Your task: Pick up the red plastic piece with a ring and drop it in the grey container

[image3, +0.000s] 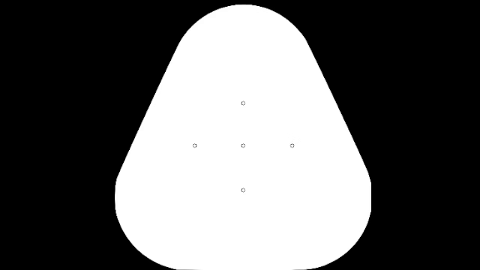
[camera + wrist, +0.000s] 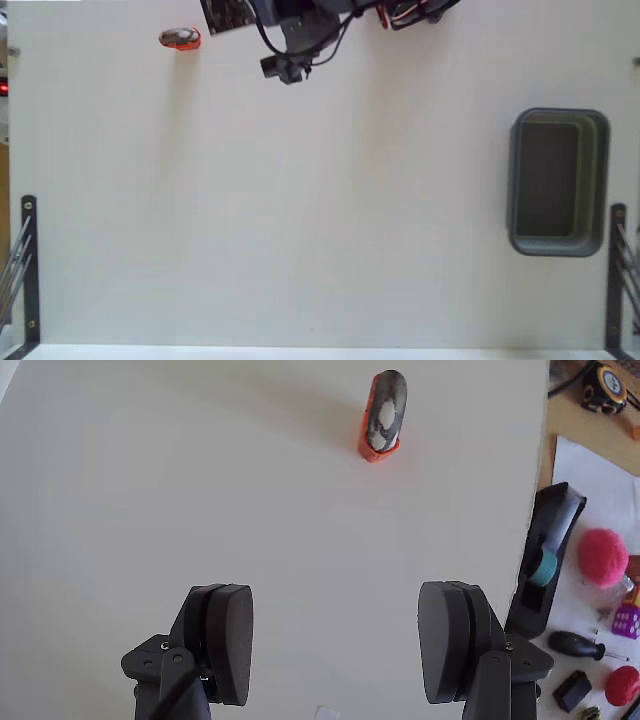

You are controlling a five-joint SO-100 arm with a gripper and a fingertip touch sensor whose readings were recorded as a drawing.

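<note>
The red plastic piece with a ring lies on the white table near the top edge, left of the arm in the fixed view. In the wrist view the red plastic piece lies far ahead, at the top right of centre, its dark ring end pointing away. My gripper is open, its two dark fingers wide apart with only bare table between them. In the fixed view the gripper hangs at the top centre. The grey container sits at the right side, nothing inside it.
Black metal brackets stand at the table's lower left and lower right. Beyond the table edge in the wrist view lie a black tape dispenser, a pink ball, a tape measure and small tools.
</note>
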